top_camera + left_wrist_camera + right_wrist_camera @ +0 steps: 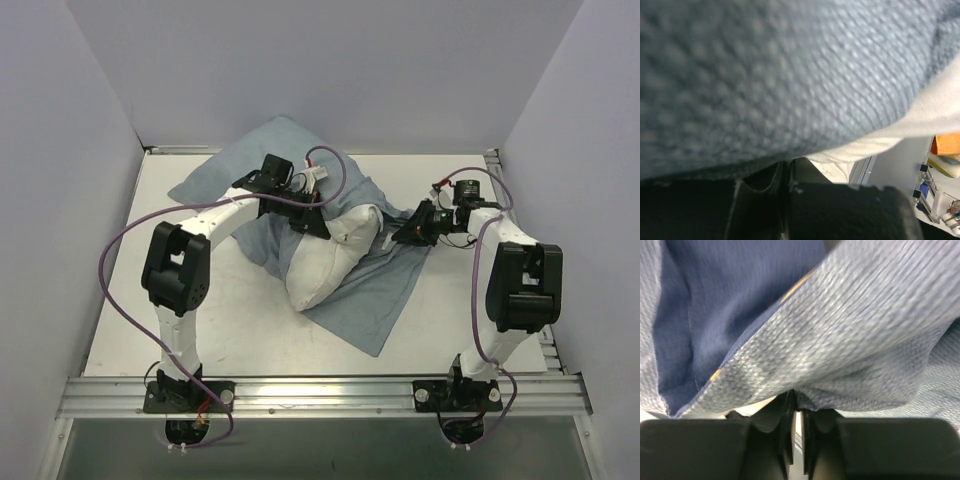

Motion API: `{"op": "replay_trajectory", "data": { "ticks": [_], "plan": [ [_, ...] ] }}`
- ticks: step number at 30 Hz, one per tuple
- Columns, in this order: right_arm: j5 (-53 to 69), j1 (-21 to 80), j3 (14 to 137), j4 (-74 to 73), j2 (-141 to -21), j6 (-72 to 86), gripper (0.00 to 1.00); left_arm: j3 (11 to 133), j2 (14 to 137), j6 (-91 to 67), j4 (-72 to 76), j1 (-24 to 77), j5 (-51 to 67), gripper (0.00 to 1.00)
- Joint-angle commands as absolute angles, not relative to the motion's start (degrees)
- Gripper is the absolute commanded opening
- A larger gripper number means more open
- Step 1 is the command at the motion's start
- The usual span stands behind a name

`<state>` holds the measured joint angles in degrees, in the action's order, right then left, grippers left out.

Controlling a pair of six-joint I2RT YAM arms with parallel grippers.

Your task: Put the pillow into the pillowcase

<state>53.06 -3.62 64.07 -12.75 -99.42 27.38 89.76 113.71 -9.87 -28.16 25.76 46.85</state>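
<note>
Noting positions from overhead first: the pillowcase [225, 178] lay spread pale side up across the table [240, 330]. The pillow [325, 268] sat on it at centre, its far end meeting a raised fold of the blue cloth. The left gripper [312, 224] sat at the pillow's far-left corner. The right gripper [405, 236] sat just beside the pillow's right side, at the case's edge. We logged 2 things that only the wrist cameras gave. Left wrist: fingers [765, 182] drawn together on pale cloth bunched over their tips, white pillow showing beneath it. Right wrist: jaws barely open under a ridge of the case, with its navy face and cream marks behind. Overhead showed neither clearly.
</note>
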Motion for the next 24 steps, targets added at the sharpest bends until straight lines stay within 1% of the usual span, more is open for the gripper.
{"op": "replay_trajectory", "data": {
  "ticks": [1,2,4,5,6,8,9,10,14,18,22,24],
  "plan": [
    [51.51,-2.99,63.63,-19.16,-100.19,21.71,0.12,91.49,119.09,-9.66,-31.03,24.6,35.59,0.0],
    [50.63,-2.64,63.72,-18.73,-100.46,21.71,0.14,91.84,119.35,-10.1,-30.76,24.87,36.2,0.0],
    [48.0,-2.02,63.81,-16.09,-101.42,22.67,0.28,92.37,119.71,-10.46,-30.33,25.31,37.88,0.0],
    [47.12,-1.85,63.81,-15.04,-101.69,24.24,0.33,92.46,119.88,-10.55,-30.24,25.75,38.05,0.0],
    [46.5,-1.67,63.98,-12.85,-102.3,24.87,0.42,92.37,119.88,-10.63,-30.32,25.84,38.4,0.0],
    [43.17,-0.36,64.77,-11.96,-103.27,26.88,0.49,92.2,119.88,-10.63,-30.15,25.93,39.11,0.0],
    [42.28,-0.35,65.3,-11.61,-104.49,27.42,0.57,92.11,119.88,-10.63,-30.15,25.84,39.2,0.0],
    [40.45,1.82,66.69,-11.69,-105.11,28.2,0.59,92.11,119.8,-10.63,-30.15,25.84,39.46,0.0],
    [38.86,5.7,69.08,-10.9,-108.27,31.37,0.6,92.81,120.15,-11.07,-29.8,25.75,40.25,0.0],
    [39.38,8.78,70.4,-9.67,-111.53,34.01,0.57,93.95,120.85,-11.42,-29.62,25.66,40.52,0.0],
    [37.62,9.84,72.5,-9.84,-113.73,34.37,0.55,94.22,121.11,-11.69,-29.71,25.4,40.34,0.0],
    [34.91,9.84,73.91,-11.59,-114.34,33.58,0.47,94.22,121.2,-12.04,-29.62,25.31,39.55,0.0]
  ]
}}
